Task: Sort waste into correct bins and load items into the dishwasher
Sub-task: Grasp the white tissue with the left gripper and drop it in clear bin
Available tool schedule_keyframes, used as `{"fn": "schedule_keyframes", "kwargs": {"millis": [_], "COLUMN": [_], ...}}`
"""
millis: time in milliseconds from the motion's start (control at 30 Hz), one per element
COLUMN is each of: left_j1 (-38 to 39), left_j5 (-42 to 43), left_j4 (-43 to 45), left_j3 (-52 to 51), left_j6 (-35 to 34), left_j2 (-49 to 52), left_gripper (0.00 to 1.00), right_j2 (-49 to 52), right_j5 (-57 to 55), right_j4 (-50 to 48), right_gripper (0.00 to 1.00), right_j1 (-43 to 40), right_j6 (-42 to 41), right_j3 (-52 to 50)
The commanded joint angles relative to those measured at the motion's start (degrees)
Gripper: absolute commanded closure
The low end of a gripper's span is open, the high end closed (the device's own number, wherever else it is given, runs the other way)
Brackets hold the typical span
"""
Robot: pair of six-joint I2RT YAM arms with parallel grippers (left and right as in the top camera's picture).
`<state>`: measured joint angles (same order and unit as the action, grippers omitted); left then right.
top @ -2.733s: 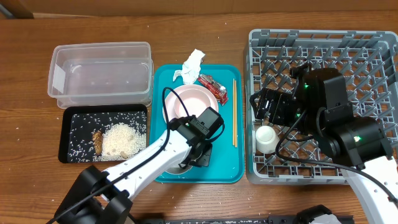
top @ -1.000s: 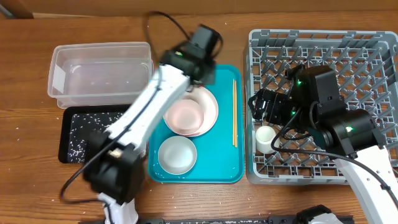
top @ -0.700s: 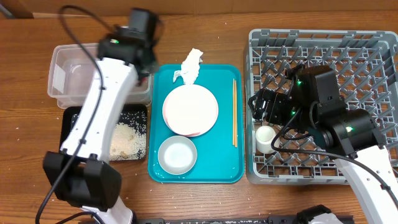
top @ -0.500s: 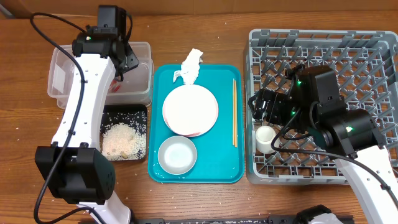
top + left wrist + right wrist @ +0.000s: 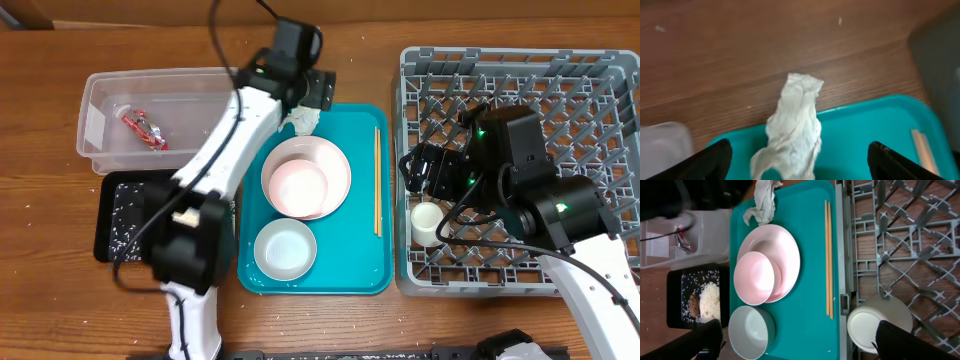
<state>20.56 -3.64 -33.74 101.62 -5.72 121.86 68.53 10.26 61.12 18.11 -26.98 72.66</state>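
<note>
- Crumpled white tissue (image 5: 792, 125) is the waste being dealt with now. It lies at the far edge of the teal plastic serving tray (image 5: 355, 265), just left of the middle, partly on the tray floor and partly draped over the far rim toward the wooden tabletop (image 5: 740, 45).
- The left hand (image 5: 800, 150) hangs directly above it. Its black fingers (image 5: 715, 157) are spread wide, one on each side of the tissue, and appear to touch nothing.
- Waste sorting looks partly done. A small red-and-silver wrapper (image 5: 140, 128) lies in the clear plastic rectangular tub (image 5: 100, 90), left of the teal tray.
- A shallow black rectangular tray (image 5: 675, 320), also left of the teal tray but nearer, holds white rice grains (image 5: 710, 300) and a small brown scrap (image 5: 694, 303).
- The next move calls for a straight descent and a close on the tissue's bulk. The tissue must then lift clear of the rim and travel left to a bin. Soft paper may give only a loose fold to grip.
- The right hand (image 5: 800, 332) waits right of the teal tray over the grey pegged plastic dish rack (image 5: 520, 55), fingers apart and empty. A small white cup (image 5: 428, 222) stands in the rack.
- Not yet loaded, on the teal tray: a round pale plate (image 5: 335, 160) carrying a pink bowl (image 5: 298, 188), a pale bowl (image 5: 285, 250) and thin wooden chopsticks (image 5: 377, 180).
</note>
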Motion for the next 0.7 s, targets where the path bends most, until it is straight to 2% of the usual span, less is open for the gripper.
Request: {"fn": "schedule_keyframes", "kwargs": {"millis": [0,133,233,300,333,400,433,667], "left_j1": [-0.85,-0.85,-0.68,-0.61,-0.59,-0.61,-0.61,-1.99], "left_j5": [-1.03,-0.22,0.76,0.85,0.98,1.05,1.25,1.38], "left_j4": [2.34,3.15,3.06,2.82,2.51,1.97,1.46,-5.2], "left_j3": [-0.24,-0.24,-0.24,-0.24,-0.24,-0.22,-0.2,2.54], "left_j6": [2.93,2.95,2.93,2.91,2.91,2.89,2.71,-5.16], "left_j2": [4.83,8.48,10.1,10.67,10.8,10.73,10.38,0.24], "left_gripper": [0.14,0.2,0.33,0.49,0.6,0.92,0.96,0.96], "right_j2": [-0.15,-0.15,-0.15,-0.15,-0.15,-0.15,-0.15,-0.15], "right_j5": [0.13,0.13,0.13,0.13,0.13,0.13,0.13,0.11], "right_j4": [-0.17,-0.15,-0.17,-0.2,-0.2,-0.2,-0.2,-0.2], "right_gripper": [0.0,0.0,0.0,0.0,0.0,0.0,0.0,0.0], "right_j1": [0.31,0.31,0.31,0.31,0.31,0.31,0.31,0.31], "right_j6": [-0.07,-0.07,-0.07,-0.09,-0.07,-0.09,-0.07,-0.07], "right_j3": [0.68,0.68,0.68,0.68,0.68,0.68,0.68,0.68]}}
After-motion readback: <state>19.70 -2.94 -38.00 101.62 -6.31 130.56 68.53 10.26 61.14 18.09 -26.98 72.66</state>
